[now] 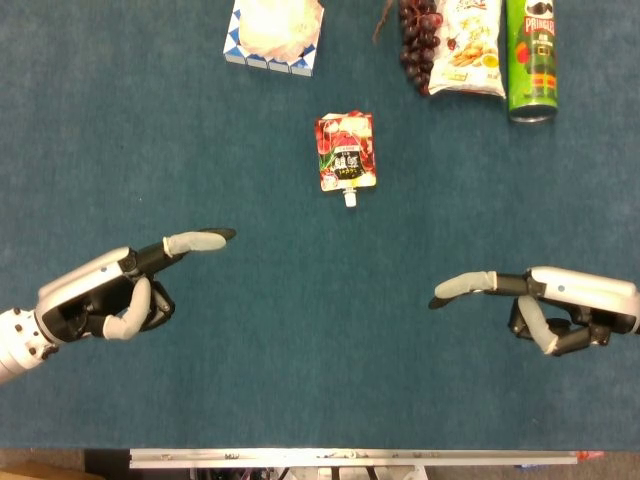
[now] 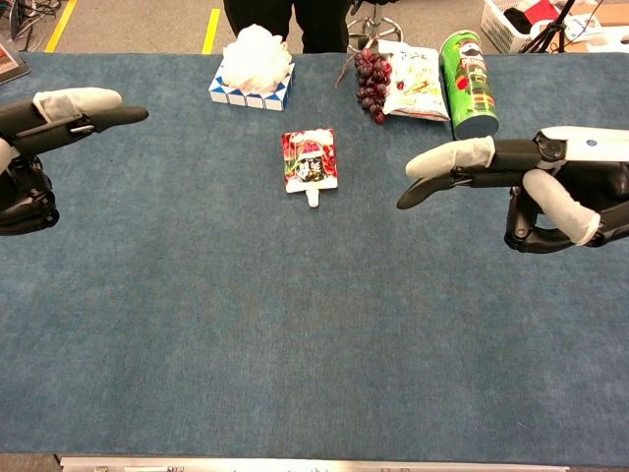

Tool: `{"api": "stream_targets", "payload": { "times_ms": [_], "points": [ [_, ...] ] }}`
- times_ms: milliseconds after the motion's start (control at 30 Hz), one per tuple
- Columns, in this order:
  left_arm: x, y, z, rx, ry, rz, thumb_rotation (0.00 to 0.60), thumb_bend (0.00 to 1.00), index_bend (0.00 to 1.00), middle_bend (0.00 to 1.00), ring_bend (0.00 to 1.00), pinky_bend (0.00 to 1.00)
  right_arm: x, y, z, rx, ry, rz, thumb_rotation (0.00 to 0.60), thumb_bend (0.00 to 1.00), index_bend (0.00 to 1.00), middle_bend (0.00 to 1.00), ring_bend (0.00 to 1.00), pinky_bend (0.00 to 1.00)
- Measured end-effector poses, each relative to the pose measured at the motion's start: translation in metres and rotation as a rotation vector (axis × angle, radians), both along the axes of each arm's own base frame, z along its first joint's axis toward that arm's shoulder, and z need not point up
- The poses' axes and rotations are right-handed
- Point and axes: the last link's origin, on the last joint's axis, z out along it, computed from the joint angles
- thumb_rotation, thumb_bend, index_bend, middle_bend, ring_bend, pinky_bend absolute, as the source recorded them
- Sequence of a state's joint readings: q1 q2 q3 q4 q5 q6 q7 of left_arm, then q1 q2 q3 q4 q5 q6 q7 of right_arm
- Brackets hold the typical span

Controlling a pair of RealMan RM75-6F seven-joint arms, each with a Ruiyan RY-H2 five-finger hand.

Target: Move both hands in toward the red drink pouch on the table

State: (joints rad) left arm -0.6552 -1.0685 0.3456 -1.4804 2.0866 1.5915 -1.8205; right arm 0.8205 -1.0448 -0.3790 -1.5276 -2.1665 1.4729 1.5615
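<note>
The red drink pouch [image 1: 346, 152] lies flat on the blue table, spout toward the near edge; the chest view shows the pouch [image 2: 309, 159] too. My left hand [image 1: 100, 295] hovers high at the left, well short of the pouch, one finger stretched toward the middle and the rest curled in. It holds nothing and shows at the left edge of the chest view [image 2: 29, 147]. My right hand [image 1: 560, 300] sits at the right in the same pose, one finger pointing inward, empty, also far from the pouch [image 2: 550, 187].
Along the far edge stand a checkered box with white tissue [image 1: 272, 32], dark grapes [image 1: 420, 40], a snack bag [image 1: 470, 45] and a green Pringles can [image 1: 531, 60]. The table's near edge [image 1: 350, 457] runs below both hands.
</note>
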Motion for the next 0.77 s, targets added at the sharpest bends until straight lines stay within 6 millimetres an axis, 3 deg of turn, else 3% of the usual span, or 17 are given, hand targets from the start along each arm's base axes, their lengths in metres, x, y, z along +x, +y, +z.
{"api": "stream_targets", "payload": {
  "times_ms": [767],
  "points": [
    [-0.008, -0.001, 0.0, -0.109, 0.017, -0.099, 0.6, 0.97, 0.11, 0.0, 0.91, 0.99, -0.011, 0.001, 0.004, -0.008, 0.01, -0.025, 0.6, 1.0, 0.12, 0.18, 0.97, 1.0]
  ]
}}
